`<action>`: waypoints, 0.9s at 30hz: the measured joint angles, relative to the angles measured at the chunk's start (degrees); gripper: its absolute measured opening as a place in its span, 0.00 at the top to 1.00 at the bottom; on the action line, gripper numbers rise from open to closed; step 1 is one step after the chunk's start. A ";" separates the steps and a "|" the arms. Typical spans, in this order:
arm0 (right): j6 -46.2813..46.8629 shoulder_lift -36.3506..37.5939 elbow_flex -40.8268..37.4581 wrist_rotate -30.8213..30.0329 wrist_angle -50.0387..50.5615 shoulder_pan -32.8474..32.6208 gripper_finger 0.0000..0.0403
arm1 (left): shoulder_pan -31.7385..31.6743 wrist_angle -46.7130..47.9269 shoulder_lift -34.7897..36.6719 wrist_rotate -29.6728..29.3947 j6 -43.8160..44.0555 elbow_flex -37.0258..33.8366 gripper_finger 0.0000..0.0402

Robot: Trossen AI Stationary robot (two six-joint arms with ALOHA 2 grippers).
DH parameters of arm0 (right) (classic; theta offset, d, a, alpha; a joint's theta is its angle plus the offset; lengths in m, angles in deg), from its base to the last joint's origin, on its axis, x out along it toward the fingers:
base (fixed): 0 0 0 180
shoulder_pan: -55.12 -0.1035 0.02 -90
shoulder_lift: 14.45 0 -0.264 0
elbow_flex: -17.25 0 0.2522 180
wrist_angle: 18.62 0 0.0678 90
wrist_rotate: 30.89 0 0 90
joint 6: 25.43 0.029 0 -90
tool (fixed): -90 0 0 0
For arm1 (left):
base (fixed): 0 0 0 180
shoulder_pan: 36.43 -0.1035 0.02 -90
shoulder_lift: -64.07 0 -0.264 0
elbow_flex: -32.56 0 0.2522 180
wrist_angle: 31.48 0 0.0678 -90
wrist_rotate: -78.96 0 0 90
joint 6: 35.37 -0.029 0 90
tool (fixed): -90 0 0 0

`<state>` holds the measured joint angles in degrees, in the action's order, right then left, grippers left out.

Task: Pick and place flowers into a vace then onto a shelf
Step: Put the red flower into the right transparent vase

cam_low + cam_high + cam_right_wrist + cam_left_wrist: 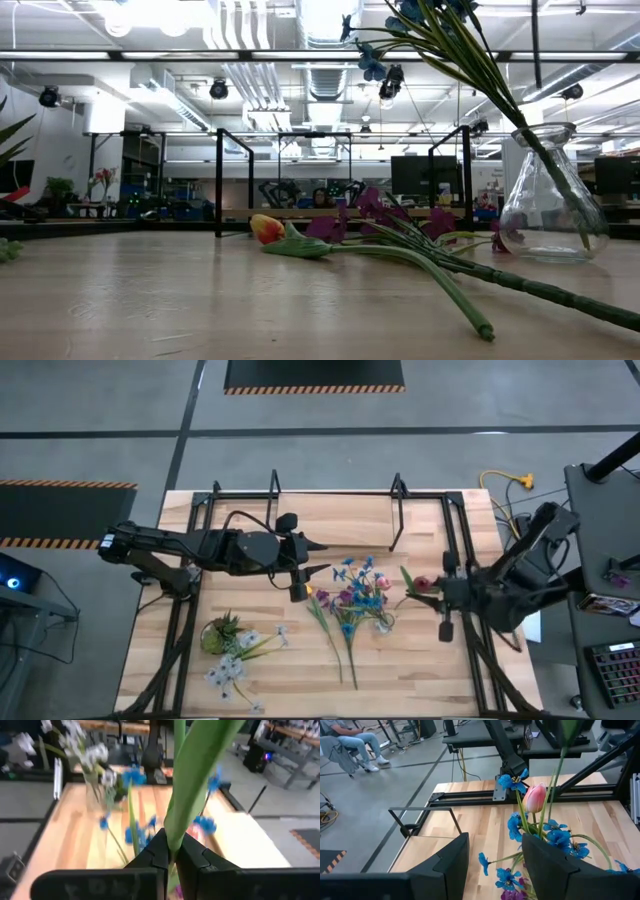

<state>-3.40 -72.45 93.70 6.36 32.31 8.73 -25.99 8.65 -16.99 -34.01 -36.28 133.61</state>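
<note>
Some blue flowers [358, 582] already in vace [553, 195]. Right fingers [172, 851] pinched tight on a stem; left fingers [312, 570] partly open, empty. More stems on surface [420, 660]; shelf step not begun.

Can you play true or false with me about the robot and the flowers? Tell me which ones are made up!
1. The right gripper is pinching a green flower stem. True.
2. The glass vase is lying tipped over on the table. False: it stands upright.
3. Blue flowers are already in the vase. True: their stems go down into it.
4. The left gripper is holding the pink tulip. False: its fingers are open with nothing between them; the tulip stands among the blue flowers.
5. Some purple flowers lie flat on the table. True.
6. The white flowers are in the vase. False: they stand in another vase, next to a small leafy plant.
</note>
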 joint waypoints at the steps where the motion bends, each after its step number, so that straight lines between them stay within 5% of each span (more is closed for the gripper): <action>1: 1.19 0.29 -1.50 0.08 0.02 -0.01 0.97 | 0.00 0.00 0.00 0.00 0.00 0.02 0.58; 10: 4.76 3.33 -10.16 -2.91 -6.63 -0.15 0.97 | 0.00 0.01 0.00 0.02 0.01 0.02 0.58; 27: 4.99 1.47 -9.67 0.11 -11.16 -0.24 0.97 | 0.00 0.00 0.00 0.02 0.63 -1.52 0.59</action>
<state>1.60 -70.98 84.03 6.47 21.15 8.49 -25.99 8.65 -16.99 -33.98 -35.65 132.09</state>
